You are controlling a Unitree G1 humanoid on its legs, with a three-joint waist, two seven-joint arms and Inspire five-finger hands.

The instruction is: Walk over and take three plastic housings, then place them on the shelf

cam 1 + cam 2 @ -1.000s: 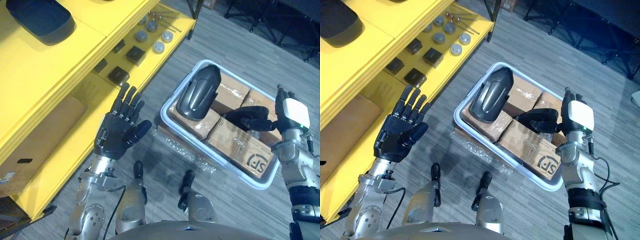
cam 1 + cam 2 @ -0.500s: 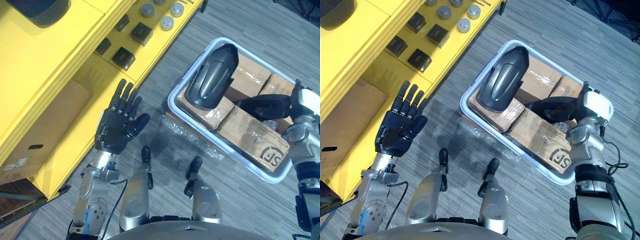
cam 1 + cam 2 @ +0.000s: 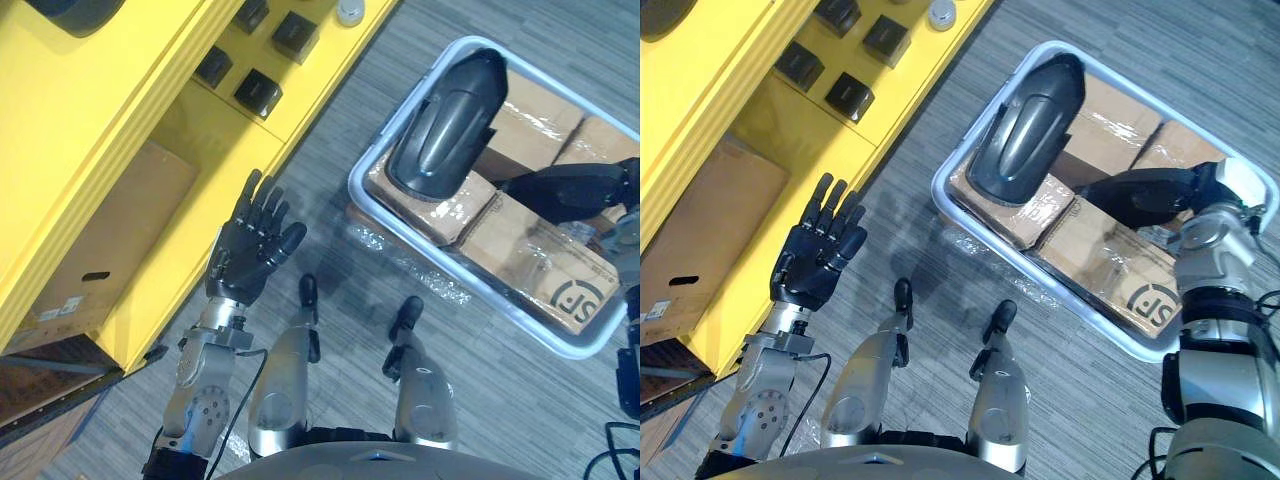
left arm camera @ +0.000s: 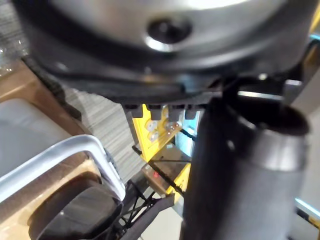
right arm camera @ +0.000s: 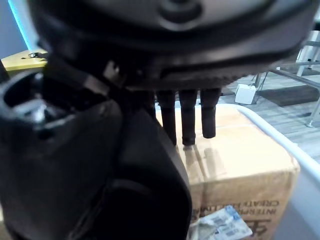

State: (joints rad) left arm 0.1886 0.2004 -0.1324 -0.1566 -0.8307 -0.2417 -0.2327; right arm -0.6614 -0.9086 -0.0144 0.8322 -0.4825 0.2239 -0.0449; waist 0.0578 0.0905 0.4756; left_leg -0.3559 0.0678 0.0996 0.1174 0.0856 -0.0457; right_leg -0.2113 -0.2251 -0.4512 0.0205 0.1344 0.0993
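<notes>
now that the right hand (image 3: 1230, 190) sits lower against the housing (image 3: 1135, 195) at three o'clock, fingers (image 5: 187, 115) straight, a grasp looks next; left hand (image 3: 250, 255) open, empty.

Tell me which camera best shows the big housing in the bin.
Right eye view: the housing lies whole, mid-frame, on boxes in the bin. The left eye view shows it whole too, nearer the top edge. The left wrist view shows perhaps a dark rounded part.
</notes>
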